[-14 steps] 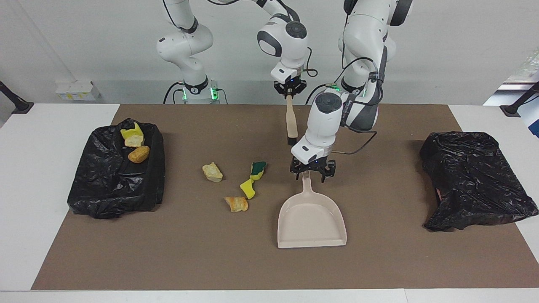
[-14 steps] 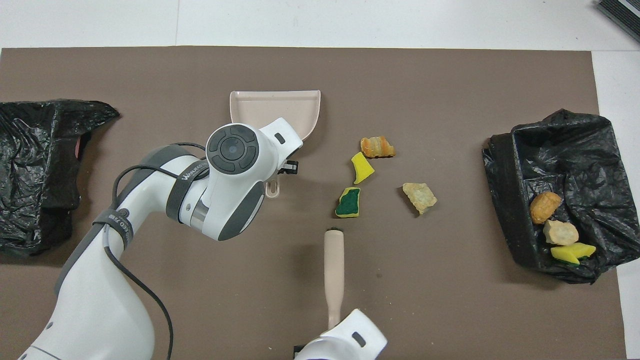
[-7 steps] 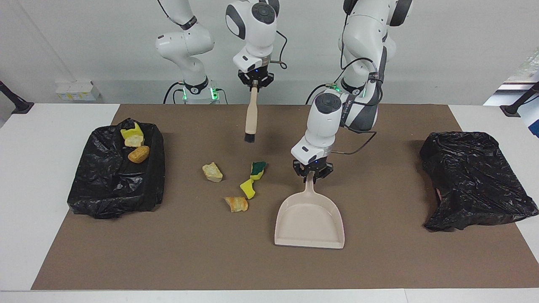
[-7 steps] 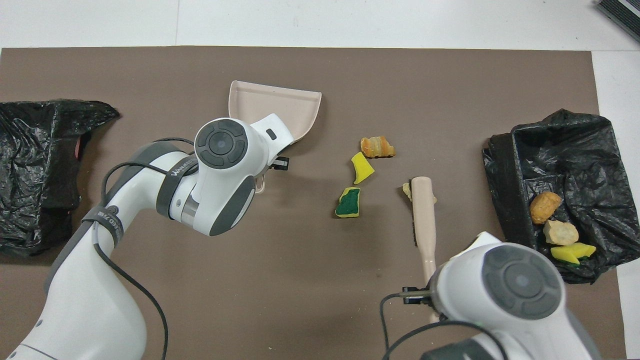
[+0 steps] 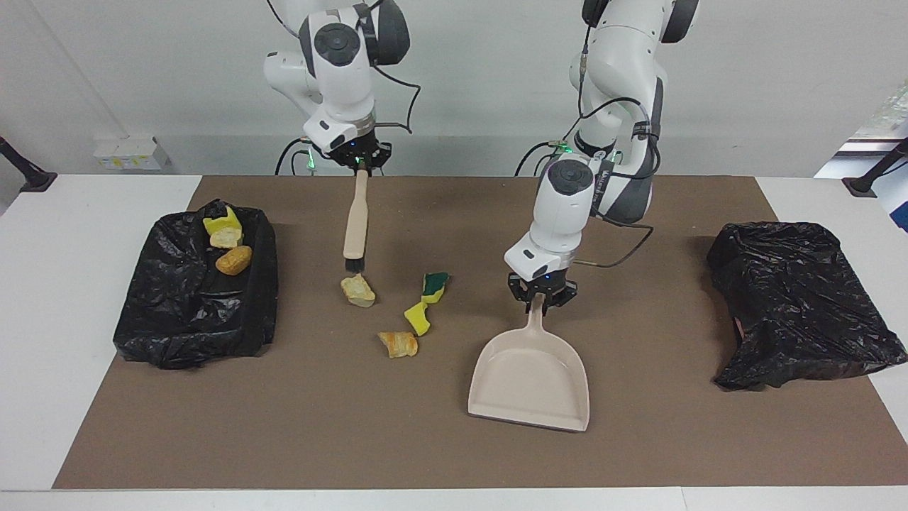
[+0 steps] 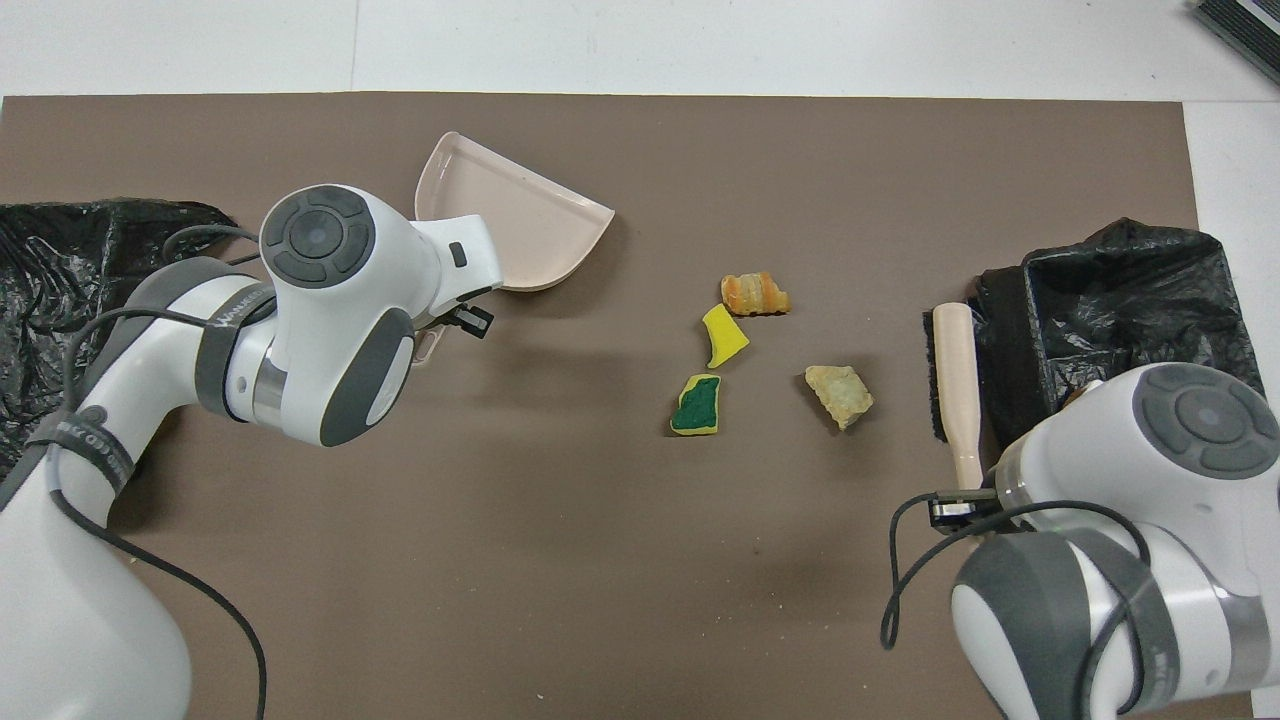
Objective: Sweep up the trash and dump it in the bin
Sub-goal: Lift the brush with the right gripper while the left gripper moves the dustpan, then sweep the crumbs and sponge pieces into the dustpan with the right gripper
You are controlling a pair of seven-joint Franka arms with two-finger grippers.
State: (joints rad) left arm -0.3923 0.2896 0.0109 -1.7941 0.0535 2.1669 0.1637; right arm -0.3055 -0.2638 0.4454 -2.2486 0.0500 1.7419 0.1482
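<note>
Brush and dustpan held over the mat.
The brush (image 5: 355, 223) is clenched by the right gripper (image 5: 362, 166), the dustpan (image 5: 530, 379) by the left gripper (image 5: 543, 301); four scraps (image 5: 358, 291) lie between them, three in the bin (image 5: 195, 305).

We see white arm shells | dark grey joint caps, bands | black cables | green base lights | black pincers

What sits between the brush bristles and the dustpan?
Four loose scraps on the mat lie between the brush and dustpan; clearest in the overhead view.
</note>
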